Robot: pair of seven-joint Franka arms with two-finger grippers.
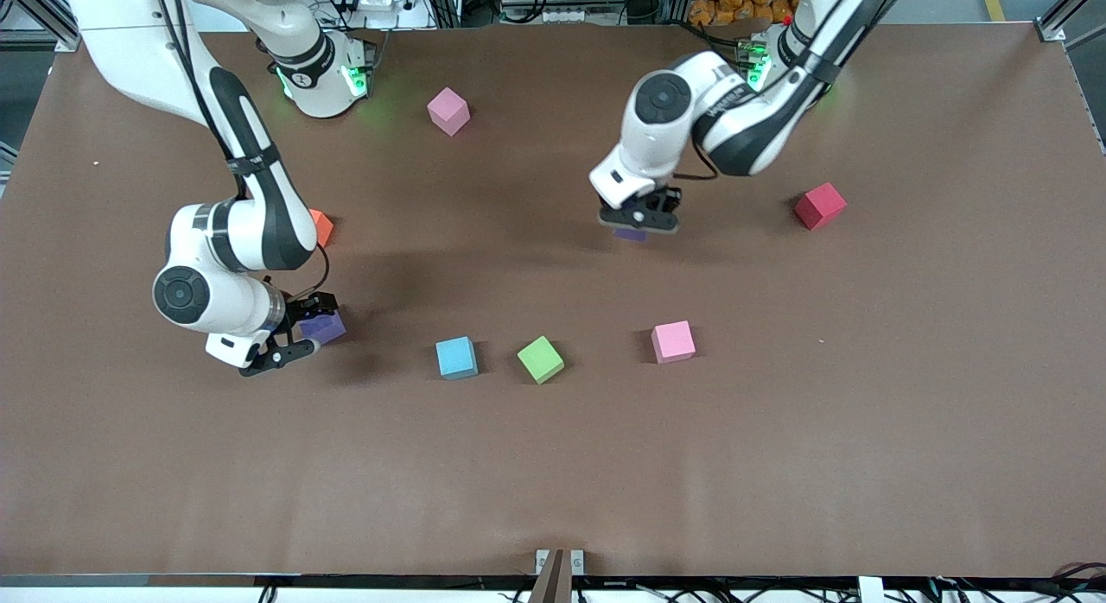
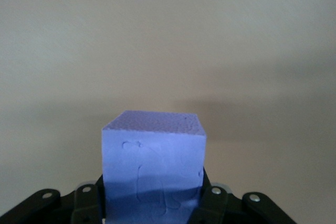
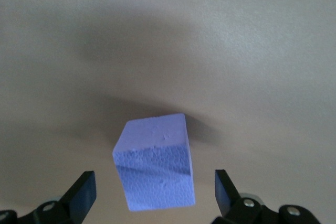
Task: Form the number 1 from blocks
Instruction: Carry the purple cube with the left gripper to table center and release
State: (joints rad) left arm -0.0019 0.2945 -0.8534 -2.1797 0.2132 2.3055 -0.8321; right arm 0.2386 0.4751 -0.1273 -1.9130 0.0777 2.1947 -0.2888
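Front view: the left tool (image 1: 641, 218) grips a purple block (image 1: 631, 233) at mid-surface (image 1: 553, 465); the right tool (image 1: 298, 331) straddles another purple block (image 1: 323, 327).

Left wrist view: matte cube (image 2: 153, 163) sits square, clamped.

Right wrist view: cube (image 3: 155, 163) skewed, fingers (image 3: 84, 192) wide, clear.

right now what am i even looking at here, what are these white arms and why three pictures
Two white robot arms work at a brown table. The big picture looks down from across the table; each small one comes from a camera on one arm's wrist.

The left gripper is shut on a purple cube. The right gripper is open around another purple cube, not touching it.

Loose on the table: two pink cubes, a blue cube, a green cube, a red cube and an orange cube.
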